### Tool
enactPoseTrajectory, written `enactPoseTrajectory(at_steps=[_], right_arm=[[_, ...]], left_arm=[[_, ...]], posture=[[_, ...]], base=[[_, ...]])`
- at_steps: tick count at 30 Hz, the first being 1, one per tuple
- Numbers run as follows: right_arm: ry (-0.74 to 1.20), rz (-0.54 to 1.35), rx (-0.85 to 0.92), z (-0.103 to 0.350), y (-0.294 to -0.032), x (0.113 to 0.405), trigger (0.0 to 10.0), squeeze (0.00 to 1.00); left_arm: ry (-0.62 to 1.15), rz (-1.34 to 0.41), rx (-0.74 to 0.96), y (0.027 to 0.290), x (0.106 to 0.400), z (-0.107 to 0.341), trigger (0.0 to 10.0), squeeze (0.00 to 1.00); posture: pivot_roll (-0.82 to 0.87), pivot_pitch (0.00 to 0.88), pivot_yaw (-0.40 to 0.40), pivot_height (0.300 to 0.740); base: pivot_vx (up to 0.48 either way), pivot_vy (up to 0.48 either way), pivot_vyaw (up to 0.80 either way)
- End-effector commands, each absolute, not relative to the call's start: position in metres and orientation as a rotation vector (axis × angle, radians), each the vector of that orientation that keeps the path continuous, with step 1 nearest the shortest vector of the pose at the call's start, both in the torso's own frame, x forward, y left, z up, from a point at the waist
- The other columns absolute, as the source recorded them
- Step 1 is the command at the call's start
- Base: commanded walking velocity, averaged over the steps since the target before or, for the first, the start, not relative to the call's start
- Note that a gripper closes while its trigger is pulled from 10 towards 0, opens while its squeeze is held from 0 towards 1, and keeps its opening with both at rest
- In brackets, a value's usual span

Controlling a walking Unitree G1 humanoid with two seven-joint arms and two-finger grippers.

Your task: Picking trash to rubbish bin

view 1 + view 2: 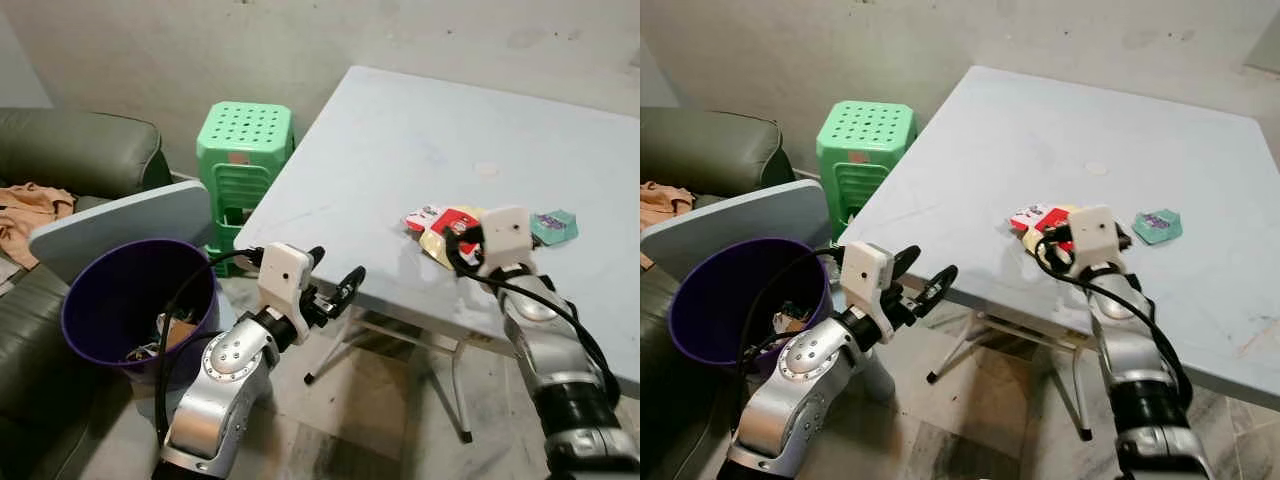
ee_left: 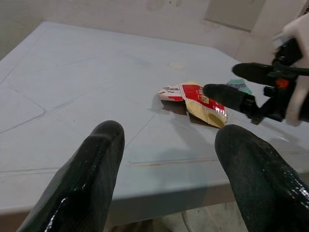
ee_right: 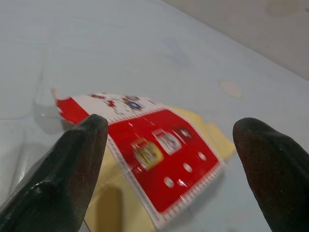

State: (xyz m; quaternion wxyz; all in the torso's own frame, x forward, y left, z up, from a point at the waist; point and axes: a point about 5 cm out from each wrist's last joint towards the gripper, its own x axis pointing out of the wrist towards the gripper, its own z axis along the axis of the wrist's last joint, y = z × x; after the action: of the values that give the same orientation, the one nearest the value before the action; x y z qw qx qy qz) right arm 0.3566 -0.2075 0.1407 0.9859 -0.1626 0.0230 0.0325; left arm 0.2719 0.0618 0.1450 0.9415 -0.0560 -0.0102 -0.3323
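Lying flat on the table [image 1: 400, 150], a red-and-white wrapper [image 3: 159, 145] over a yellow packet [image 3: 212, 137], directly ahead of the right gripper [image 3: 166, 164] and between the lines of its two fingers [image 3: 72, 169], which stand spread wide on either side of the red panel; whether the tips touch the wrapper cannot be told. Wrapper: red face with small printed pictures and white dots, white end with coloured print pointing away from the gripper. Packet: plain yellow, showing past the wrapper's far and near edges. Teal packet [image 1: 553, 227]: on the table just beyond and to the right of the right gripper, apart from the wrapper. Faint round mark [image 3: 231, 88] on the tabletop farther out past the wrapper. Left gripper [image 1: 333, 277]: held in the air off the table's near-left edge, fingers [image 2: 87, 179] spread, nothing between them, pointing across the tabletop toward the wrapper and the right gripper. Bin [image 1: 85, 300]: purple, round, on the floor to the left of and below the left gripper, with some scraps in the bottom. Green stool [image 1: 245, 135]: plastic, perforated top, stacked, beyond the bin and beside the table's left edge. Grey board [image 1: 120, 225] leaning behind the bin. Sofa [image 1: 70, 150]: dark green, far left, with an orange cloth [image 1: 25, 210] on its seat.
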Motion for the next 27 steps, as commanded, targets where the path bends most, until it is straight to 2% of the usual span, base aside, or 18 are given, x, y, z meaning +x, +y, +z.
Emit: enactPoseTrajectory(at_steps=[1, 13, 18, 23, 27], right_arm=[[0.022, 0.096, -0.344, 0.144, -0.203, 0.361, 10.0, 0.0], [-0.026, 0.209, -0.4, 0.152, -0.183, 0.378, 10.0, 0.0], [-0.099, 0.31, -0.533, 0.155, -0.168, 0.378, 10.0, 0.0], [-0.112, 0.348, -0.593, 0.154, -0.163, 0.378, 10.0, 0.0], [-0.047, 0.338, -0.618, 0.149, -0.164, 0.382, 10.0, 0.0]], left_arm=[[-0.026, -0.675, -0.113, 0.062, 0.27, 0.148, 10.0, 0.0], [-0.029, -0.648, -0.113, 0.068, 0.271, 0.152, 10.0, 0.0], [-0.025, -0.632, -0.115, 0.07, 0.27, 0.152, 10.0, 0.0], [-0.025, -0.626, -0.117, 0.071, 0.271, 0.153, 10.0, 0.0], [-0.026, -0.626, -0.119, 0.07, 0.271, 0.153, 10.0, 0.0]], posture=[[0.0, 0.147, -0.061, 0.74], [0.02, 0.165, -0.067, 0.74], [0.03, 0.171, -0.073, 0.74], [0.03, 0.172, -0.074, 0.74], [0.03, 0.176, -0.075, 0.74]], base=[[0.0, 0.0, 0.0], [0.0, 0.0, 0.0], [0.0, 0.0, 0.0], [0.0, 0.0, 0.0], [0.0, 0.0, 0.0]])
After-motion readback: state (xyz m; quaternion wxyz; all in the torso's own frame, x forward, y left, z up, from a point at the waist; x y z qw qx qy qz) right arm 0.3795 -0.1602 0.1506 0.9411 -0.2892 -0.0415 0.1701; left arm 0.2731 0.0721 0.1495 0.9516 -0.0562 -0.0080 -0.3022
